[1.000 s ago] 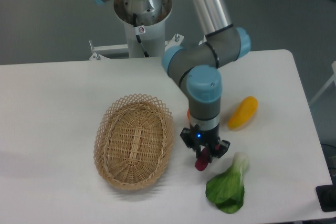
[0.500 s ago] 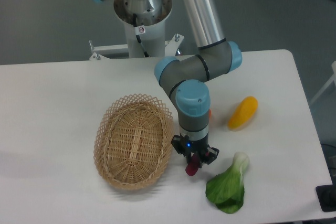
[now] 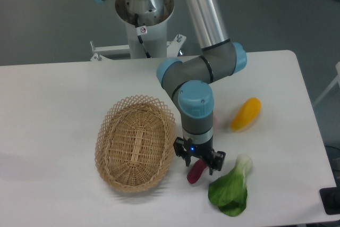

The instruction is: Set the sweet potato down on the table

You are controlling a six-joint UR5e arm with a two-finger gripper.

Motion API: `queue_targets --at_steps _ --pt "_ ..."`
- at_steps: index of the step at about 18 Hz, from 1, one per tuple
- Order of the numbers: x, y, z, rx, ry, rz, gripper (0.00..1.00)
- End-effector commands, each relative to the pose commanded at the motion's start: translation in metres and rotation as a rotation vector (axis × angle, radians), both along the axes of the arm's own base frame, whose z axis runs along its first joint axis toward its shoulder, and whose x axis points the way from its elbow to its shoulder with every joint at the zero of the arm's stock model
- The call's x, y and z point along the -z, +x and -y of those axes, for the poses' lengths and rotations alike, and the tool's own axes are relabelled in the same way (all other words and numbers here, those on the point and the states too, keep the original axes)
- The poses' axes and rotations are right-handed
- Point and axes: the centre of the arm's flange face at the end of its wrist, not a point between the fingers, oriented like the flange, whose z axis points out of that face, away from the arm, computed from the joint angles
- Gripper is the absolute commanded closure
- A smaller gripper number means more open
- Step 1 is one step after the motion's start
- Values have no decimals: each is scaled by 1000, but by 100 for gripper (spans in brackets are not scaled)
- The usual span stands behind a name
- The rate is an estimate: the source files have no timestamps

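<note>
Now the gripper (image 3: 200,161) has its fingers spread apart, where half a second ago they were pinched on the sweet potato (image 3: 196,172); the arm stands in nearly the same spot as then, having swung in from the right over the second before that. The sweet potato has settled onto the white desk (image 3: 53,110) and lies tilted, its lower end pointing toward the front-left, its upper end reaching up between the two open fingers. It sits just beside the right rim of the wicker basket (image 3: 136,143), apart from it, and near the bok choy (image 3: 230,188), which lies to its right at the front of the desk. Whether either finger touches the tuber cannot be told at this size. The top of the sweet potato is covered by the gripper body, so only its lower part shows. A yellow-orange vegetable (image 3: 246,114) rests farther back on the right. A sliver of something orange peeks out behind the wrist, mostly hidden by the arm.
</note>
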Motion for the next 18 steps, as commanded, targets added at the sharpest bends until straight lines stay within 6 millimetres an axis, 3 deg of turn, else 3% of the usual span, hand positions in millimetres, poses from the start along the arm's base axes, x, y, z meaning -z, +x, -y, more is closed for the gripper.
queue_targets --at_steps 7,10,18 --pt "-107 -7 7 -3 109 -135 0" --pt "-139 -16 36 -17 79 -175 0" --pt "-187 -41 126 197 -130 -115 0"
